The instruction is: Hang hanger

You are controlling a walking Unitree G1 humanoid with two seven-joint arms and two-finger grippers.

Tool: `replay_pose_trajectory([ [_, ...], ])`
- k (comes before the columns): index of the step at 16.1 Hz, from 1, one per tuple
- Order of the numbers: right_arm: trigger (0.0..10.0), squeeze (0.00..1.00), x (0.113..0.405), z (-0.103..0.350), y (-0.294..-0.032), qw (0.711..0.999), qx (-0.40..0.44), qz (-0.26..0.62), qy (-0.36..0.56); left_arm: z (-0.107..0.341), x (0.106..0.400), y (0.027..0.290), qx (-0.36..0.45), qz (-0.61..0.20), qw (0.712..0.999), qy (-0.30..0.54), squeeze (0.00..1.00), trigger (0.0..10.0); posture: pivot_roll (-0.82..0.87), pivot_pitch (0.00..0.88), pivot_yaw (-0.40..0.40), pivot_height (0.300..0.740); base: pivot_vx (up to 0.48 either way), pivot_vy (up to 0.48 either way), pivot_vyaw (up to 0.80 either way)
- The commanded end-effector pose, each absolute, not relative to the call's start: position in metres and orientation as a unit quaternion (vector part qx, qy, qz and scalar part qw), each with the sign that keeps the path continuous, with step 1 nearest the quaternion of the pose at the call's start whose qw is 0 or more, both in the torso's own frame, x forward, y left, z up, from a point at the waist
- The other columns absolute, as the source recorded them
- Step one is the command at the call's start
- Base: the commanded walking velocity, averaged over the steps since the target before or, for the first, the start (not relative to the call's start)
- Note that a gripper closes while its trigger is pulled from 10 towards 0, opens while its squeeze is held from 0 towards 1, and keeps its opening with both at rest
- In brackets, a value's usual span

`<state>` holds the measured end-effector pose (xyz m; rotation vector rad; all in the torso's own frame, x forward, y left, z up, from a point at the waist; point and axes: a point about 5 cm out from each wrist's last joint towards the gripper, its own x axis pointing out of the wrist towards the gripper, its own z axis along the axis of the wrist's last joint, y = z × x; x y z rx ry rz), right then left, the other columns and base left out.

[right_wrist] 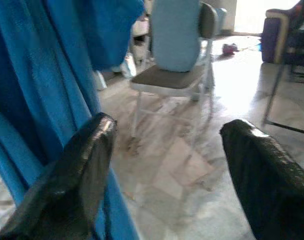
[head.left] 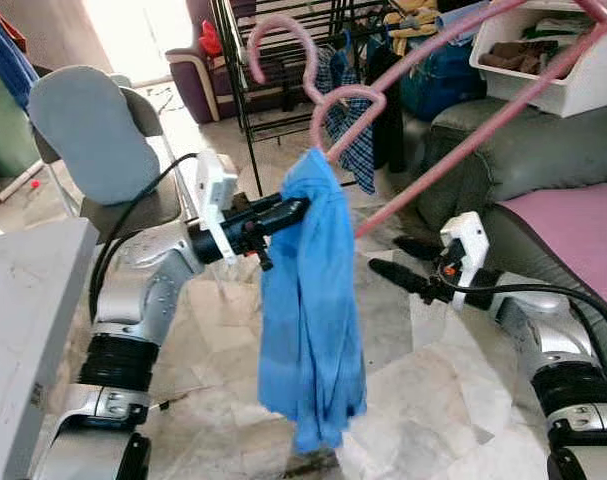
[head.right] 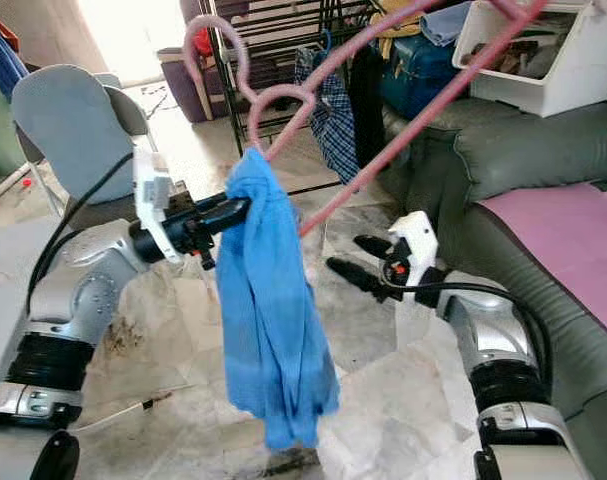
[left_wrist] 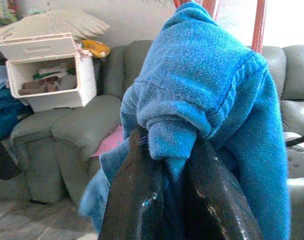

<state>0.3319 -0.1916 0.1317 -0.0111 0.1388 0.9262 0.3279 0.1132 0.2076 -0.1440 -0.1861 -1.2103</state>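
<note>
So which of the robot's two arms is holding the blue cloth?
The left arm: its fingers are pinched shut on the blue cloth hanging from the pink hanger. The right arm's fingers are open, holding nothing.

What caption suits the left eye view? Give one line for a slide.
Left hand grips a blue garment on a pink hanger; right hand open beside it.

Fuzzy blue knit cloth garment [head.left: 311, 300], smooth pink plastic hanger [head.left: 328, 95] (slightly glossy), polished marble-look floor [head.left: 433, 400]
</note>
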Motion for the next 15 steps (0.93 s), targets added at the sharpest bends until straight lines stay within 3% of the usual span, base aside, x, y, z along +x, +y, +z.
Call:
replay_pose_trajectory([
  [1,10.0,1.0,0.334,0.138,-0.178,0.878,-0.008,0.476,0.058,0.224,0.327,0.11,-0.053,-0.578,0.806,-0.115,0.0,0.0,-0.14,0.0,0.113,0.736,0.0,0.0,0.0],
  [9,10.0,1.0,0.338,0.138,-0.162,0.866,0.0,0.497,0.06,0.226,0.322,0.102,-0.052,-0.587,0.799,-0.12,0.0,0.0,-0.13,0.0,0.106,0.736,0.0,0.0,0.0],
  [15,10.0,1.0,0.333,0.124,-0.136,0.847,0.024,0.526,0.077,0.243,0.318,0.087,-0.055,-0.598,0.785,-0.153,0.0,0.0,-0.13,0.0,0.105,0.736,0.0,0.0,0.0],
])
